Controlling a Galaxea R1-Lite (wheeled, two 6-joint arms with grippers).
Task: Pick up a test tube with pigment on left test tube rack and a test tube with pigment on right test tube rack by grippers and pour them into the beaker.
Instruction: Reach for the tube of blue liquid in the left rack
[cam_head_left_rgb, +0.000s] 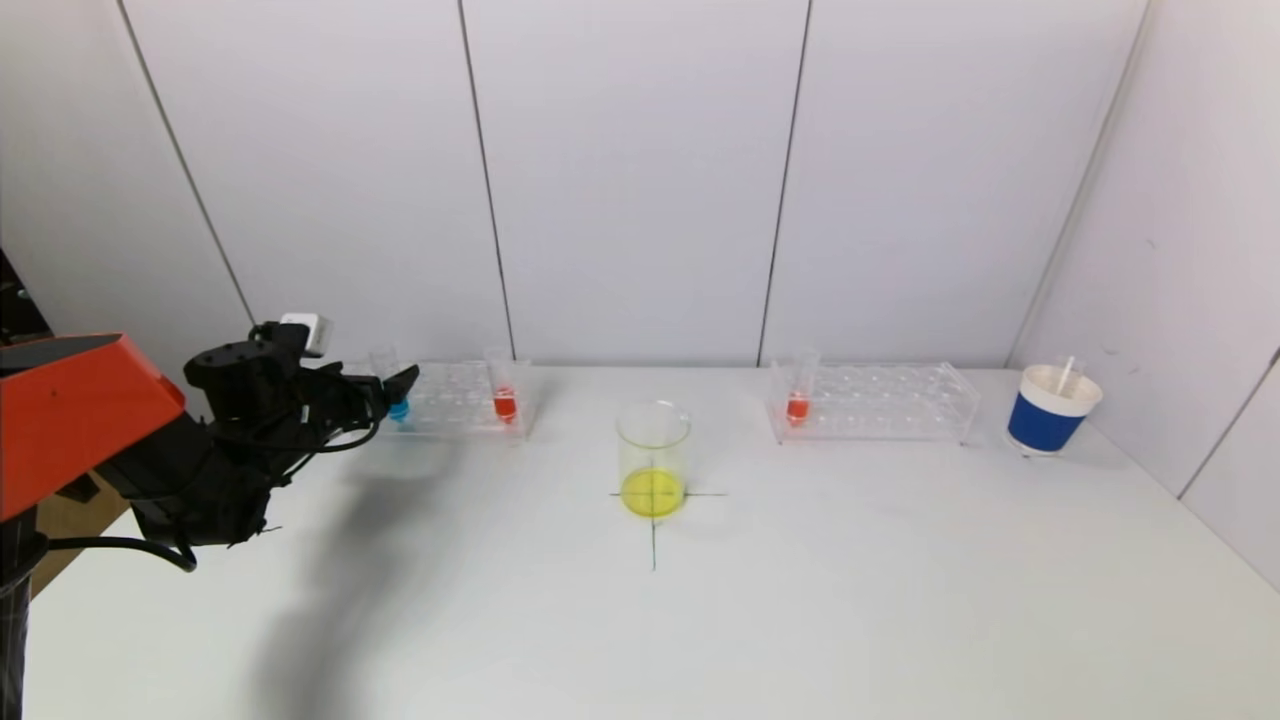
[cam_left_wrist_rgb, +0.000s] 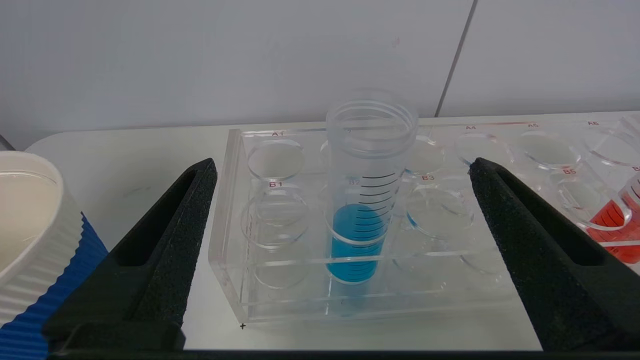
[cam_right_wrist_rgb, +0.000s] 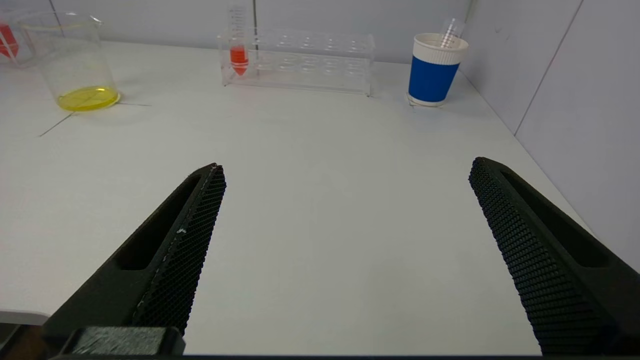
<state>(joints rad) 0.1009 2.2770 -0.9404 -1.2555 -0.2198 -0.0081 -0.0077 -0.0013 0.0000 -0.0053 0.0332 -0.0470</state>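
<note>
Your left gripper (cam_left_wrist_rgb: 340, 172), black jaws spread wide, faces the clear plastic test tube of blue pigment (cam_left_wrist_rgb: 361, 200), centred between them untouched, upright in the clear acrylic left rack (cam_left_wrist_rgb: 280, 210); right gripper (cam_right_wrist_rgb: 345, 175) gapes over bare table.

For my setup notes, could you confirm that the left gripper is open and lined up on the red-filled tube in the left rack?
Not quite: the left gripper is open and lined up, but on the blue-filled tube in the left rack, as the left wrist view shows. The red-filled tube stands further along that rack.
</note>
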